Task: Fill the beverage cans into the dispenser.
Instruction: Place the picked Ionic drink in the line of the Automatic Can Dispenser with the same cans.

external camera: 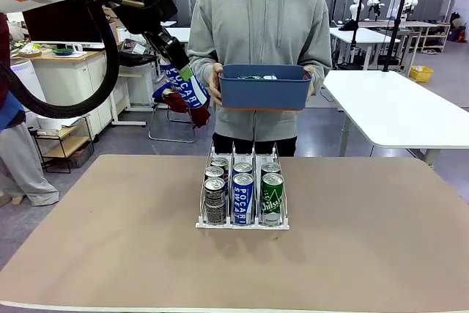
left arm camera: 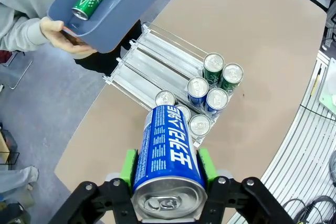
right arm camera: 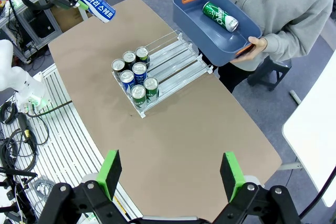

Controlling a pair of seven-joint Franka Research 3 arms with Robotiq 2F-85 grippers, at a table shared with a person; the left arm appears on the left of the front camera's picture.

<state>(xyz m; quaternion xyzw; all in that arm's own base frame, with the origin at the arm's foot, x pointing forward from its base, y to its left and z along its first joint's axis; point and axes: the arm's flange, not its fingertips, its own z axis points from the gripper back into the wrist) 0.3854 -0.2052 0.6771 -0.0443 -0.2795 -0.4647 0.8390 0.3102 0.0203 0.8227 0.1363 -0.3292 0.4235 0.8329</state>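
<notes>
Tan table (external camera: 102, 247) up front. A person (external camera: 256, 20) in a grey hoodie stands at the far side, holding a blue plastic bin (external camera: 264, 94) out front. There's a white table (external camera: 399, 111) behind on the right, and a yellow crate (external camera: 421, 72) on the floor further back.

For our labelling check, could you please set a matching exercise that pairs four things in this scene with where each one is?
Things:
1. blue Pocari Sweat can
2. loose green can
3. blue bin
4. dispenser

Places:
A. standing on the table
B. held in the person's hands
C. lying inside the bin
D. clamped in the left pincer

Pairs: 1-D, 2-C, 3-B, 4-A.
</notes>
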